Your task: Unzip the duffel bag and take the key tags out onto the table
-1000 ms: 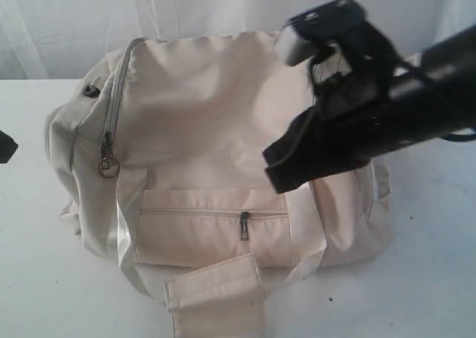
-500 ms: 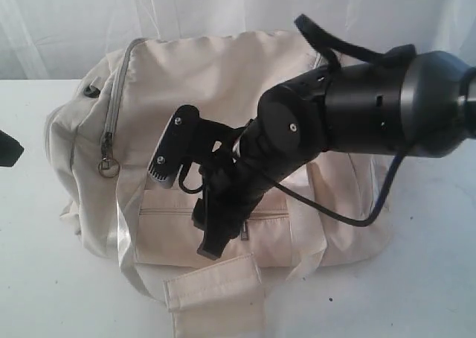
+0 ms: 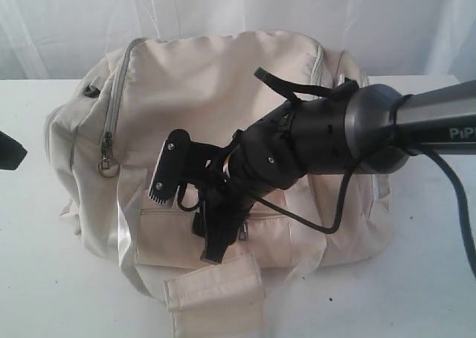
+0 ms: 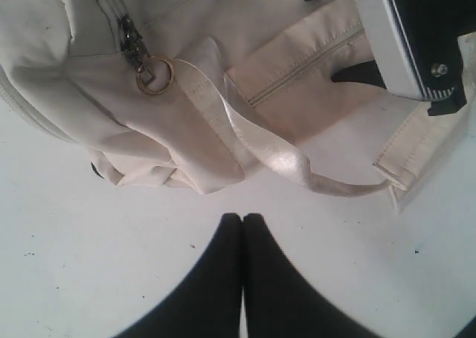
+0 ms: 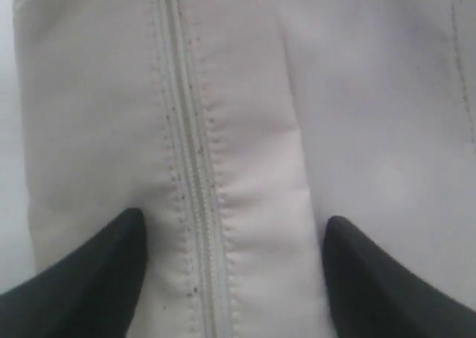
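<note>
The cream duffel bag lies on the white table, with its main zipper and front pocket zipper closed. A metal pull ring hangs at the end of the main zipper. My right gripper reaches across to the front pocket and stands open, its fingertips straddling the pocket zipper with nothing between them. My left gripper is shut and empty above the bare table, just short of the bag's webbing handle. It shows at the left edge in the exterior view. The key tags are hidden.
A loose handle wrap lies on the table in front of the bag. White curtains hang behind. The right arm's cable loops over the bag's front.
My right arm has swung down from above the bag to the front pocket and its jaws have opened. The left gripper has stayed put.
</note>
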`<state>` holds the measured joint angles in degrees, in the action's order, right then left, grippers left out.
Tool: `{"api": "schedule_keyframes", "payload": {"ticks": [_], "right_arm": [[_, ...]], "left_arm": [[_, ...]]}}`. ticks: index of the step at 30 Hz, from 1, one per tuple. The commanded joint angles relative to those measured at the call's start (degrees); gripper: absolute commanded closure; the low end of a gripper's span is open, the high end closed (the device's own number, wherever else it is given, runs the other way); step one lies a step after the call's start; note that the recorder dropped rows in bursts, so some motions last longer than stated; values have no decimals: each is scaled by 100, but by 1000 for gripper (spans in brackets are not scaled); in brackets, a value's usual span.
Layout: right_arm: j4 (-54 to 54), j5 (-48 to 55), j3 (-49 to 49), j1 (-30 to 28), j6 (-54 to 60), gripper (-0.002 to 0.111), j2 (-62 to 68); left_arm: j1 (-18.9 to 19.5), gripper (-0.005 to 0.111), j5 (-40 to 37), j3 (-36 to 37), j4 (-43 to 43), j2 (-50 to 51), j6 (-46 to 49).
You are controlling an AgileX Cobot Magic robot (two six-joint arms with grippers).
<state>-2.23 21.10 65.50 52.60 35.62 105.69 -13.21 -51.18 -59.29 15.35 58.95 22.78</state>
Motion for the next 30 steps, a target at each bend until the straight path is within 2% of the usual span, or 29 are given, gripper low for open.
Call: {"api": "schedule_keyframes", "payload": {"ticks": [1, 4, 5, 14, 24, 30], "right_arm": [[-58, -24, 30, 16, 11, 75, 61], [-58, 220, 38, 16, 11, 105, -26], [-58, 340, 38, 16, -30, 108, -69], [-15, 1556, 38, 101, -452, 108, -650], [147, 3059, 38, 1005, -939, 108, -960], [223, 3418, 38, 1168, -1347, 108, -1092]], "left_arm": [[-24, 107, -110, -46, 112, -23, -6], [-24, 107, -96, -46, 109, -23, -6], [-24, 107, -96, -46, 109, -23, -6], [-24, 107, -84, -46, 109, -23, -6], [-24, 107, -175, -46, 91, -23, 15], [-24, 107, -264, -46, 100, -23, 54]]}}
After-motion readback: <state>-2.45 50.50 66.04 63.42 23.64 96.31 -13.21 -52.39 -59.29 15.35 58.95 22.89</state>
